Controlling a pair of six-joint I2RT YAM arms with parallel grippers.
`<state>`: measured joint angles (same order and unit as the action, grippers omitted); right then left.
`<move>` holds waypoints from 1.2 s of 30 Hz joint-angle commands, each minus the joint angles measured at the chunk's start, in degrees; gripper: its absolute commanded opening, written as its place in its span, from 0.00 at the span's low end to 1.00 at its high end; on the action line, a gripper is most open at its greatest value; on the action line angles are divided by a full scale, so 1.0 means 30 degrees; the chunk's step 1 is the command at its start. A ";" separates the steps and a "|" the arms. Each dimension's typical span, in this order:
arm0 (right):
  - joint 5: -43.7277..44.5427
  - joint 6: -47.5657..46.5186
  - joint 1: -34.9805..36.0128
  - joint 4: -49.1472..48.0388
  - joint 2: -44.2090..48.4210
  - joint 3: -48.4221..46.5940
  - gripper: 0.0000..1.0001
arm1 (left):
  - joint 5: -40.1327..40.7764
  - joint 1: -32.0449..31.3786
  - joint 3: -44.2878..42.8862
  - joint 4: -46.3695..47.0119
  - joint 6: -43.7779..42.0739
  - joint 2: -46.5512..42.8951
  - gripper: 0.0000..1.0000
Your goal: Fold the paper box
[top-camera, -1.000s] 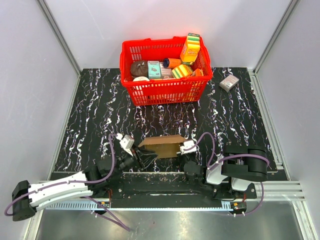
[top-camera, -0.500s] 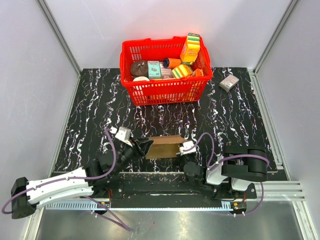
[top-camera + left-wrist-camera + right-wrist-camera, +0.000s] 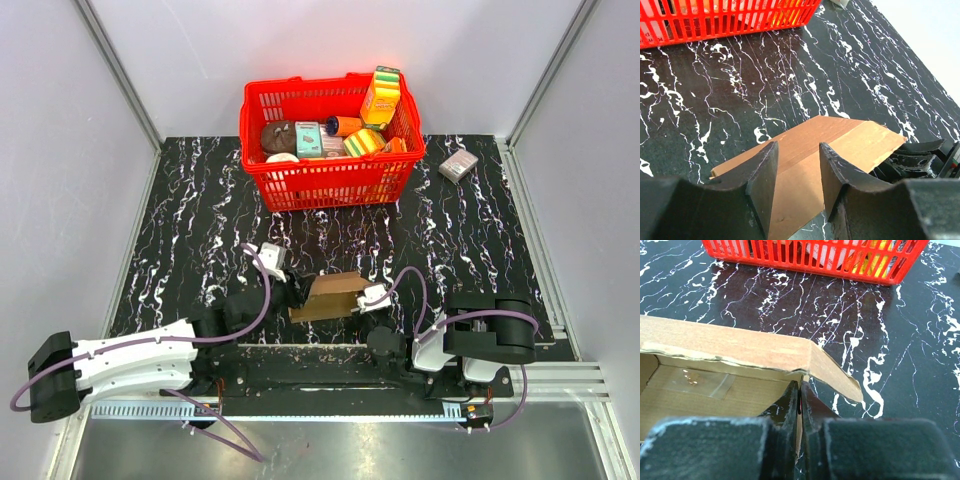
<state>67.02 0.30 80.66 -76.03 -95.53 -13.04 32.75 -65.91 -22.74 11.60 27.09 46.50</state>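
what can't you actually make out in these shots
Top view: print on the packets in the basket is too small to read.
Left wrist view: the near edge of the box is hidden behind the left pincer, so contact is unclear.
Right wrist view: the box's left end is cut off by the frame; the wall the right pincer pinches is hidden by its fingers.

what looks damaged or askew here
The brown cardboard box has a ragged, frayed top edge, and its corner flap droops outward. A strip of clear tape sticks inside. Nothing is spilled.
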 commanded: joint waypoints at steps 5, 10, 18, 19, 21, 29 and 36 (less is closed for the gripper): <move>0.1125 0.0019 0.0563 -0.3397 0.0523 0.0244 0.21 | -0.0312 0.0085 0.0373 0.1173 0.0578 0.0612 0.43; 0.1798 -0.0713 0.1148 -0.3397 0.0816 0.0244 0.36 | -0.0400 0.0085 0.0579 0.1379 0.0667 0.0643 0.43; 0.3348 -0.2146 0.2640 -0.3397 0.2192 0.0098 0.45 | -0.0371 0.0085 0.0725 0.1379 0.0637 0.0496 0.42; 0.3584 -0.2265 0.2876 -0.3397 0.2309 0.0098 0.46 | -0.0371 0.0114 0.0754 0.1379 0.0666 0.0525 0.42; 0.4256 -0.2616 0.3286 -0.3397 0.2603 0.0069 0.47 | -0.0400 0.0114 0.0784 0.1408 0.0725 0.0525 0.42; 0.7509 -0.5016 0.6742 -0.3717 0.2517 -0.1190 0.53 | -0.0400 0.0085 0.0872 0.1555 0.0784 0.0554 0.43; 1.0116 -0.7504 0.9819 -0.4100 0.4153 -0.2508 0.54 | -0.0663 0.0085 0.0930 0.1526 0.0813 0.0788 0.43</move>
<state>82.87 -16.53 105.91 -75.18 -87.66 -17.69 31.86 -65.78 -20.10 13.56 28.99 48.51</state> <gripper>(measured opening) 0.536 0.427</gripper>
